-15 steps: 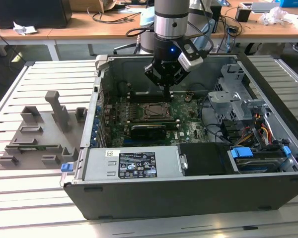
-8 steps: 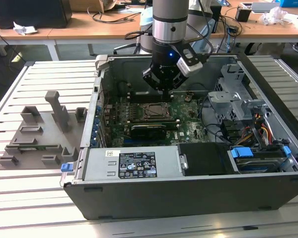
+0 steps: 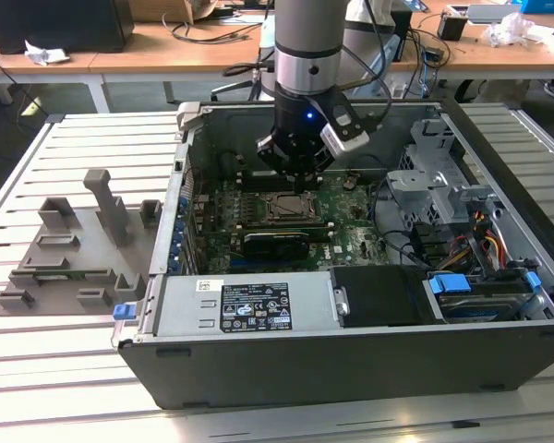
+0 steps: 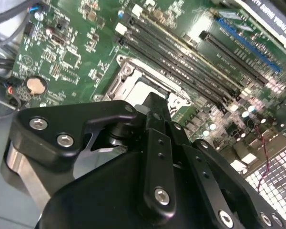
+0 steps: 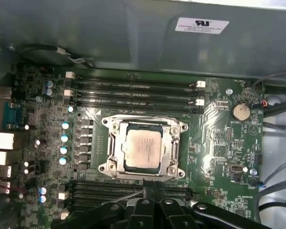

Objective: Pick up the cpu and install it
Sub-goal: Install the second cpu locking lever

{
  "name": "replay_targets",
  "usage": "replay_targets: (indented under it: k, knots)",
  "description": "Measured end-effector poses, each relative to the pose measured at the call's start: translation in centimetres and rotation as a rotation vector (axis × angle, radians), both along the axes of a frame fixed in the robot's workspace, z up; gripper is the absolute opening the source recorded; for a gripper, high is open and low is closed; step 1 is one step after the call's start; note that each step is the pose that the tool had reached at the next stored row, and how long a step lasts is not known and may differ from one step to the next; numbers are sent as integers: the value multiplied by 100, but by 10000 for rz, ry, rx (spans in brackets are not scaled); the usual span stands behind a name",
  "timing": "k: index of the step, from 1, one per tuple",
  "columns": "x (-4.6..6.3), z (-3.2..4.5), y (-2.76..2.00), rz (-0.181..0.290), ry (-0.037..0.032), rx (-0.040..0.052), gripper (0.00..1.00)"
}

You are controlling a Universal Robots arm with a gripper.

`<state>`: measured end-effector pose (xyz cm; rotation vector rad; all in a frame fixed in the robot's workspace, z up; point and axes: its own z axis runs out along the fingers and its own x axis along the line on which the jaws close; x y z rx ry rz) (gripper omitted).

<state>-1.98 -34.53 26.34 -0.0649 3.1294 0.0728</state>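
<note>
- The cpu [image 5: 142,150] lies flat in the socket [image 5: 109,167] on the motherboard [image 5: 219,143], its silver top showing inside the metal frame, between two banks of memory slots [image 5: 133,90].
- In the exterior view the claw [image 3: 298,175] hangs just above the socket, inside the open case [image 3: 351,369], which sits on the slatted desk [image 3: 37,397].
- In the first wrist view the fingers [image 5: 150,193] look drawn close together, tips just clear of the frame's edge and holding nothing.
- The grey tray [image 3: 65,258] rests on the desk, left of the case.
- Risk, as I judge it: a descent from this height could press the tips onto the frame or chip and tilt the chip, bending the pins beneath.
- A sideways drift could catch the memory slots, which lie close.
</note>
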Motion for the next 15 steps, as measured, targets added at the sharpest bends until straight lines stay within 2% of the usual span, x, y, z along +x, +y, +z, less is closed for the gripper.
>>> replay_targets:
  k: [3, 4, 5, 6, 8, 15]
  knots:
    - [-20, -8, -67, 0, 1, 324, 11]
    - [-31, -14, -108, 0, 1, 467, 11]
    - [-50, -35, -191, 1, 1, 584, 11]
    - [-63, -57, -241, 1, -1, 612, 11]
    - [-80, -88, -278, -1, -1, 623, 11]
    - [-239, -302, -302, 1, 0, 623, 11]
